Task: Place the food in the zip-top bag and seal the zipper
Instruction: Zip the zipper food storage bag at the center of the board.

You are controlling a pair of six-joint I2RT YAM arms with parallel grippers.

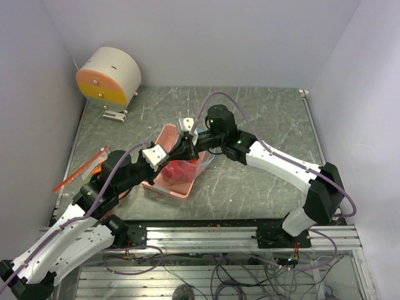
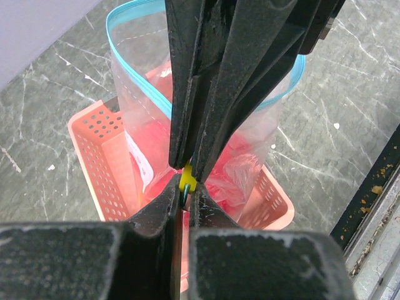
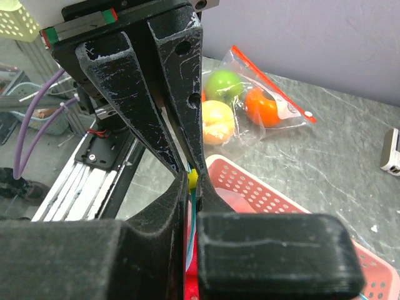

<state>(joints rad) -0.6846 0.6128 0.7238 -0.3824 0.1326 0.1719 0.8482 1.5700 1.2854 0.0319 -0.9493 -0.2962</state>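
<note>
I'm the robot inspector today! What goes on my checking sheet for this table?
Surface: grey scratched table.
Job's things: clear bag stands in the basket, mouth partly open, something red inside; teal zipper.
A green apple, an orange and a yellow fruit lie in a second bag.
Clutter: round cream-and-orange drum.
Grippers: left gripper and right gripper meet tip to tip, both shut on the zipper.
Cables: purple cables along both arms; loose wires below the front rail.
Surroundings: plain pale walls.
</note>
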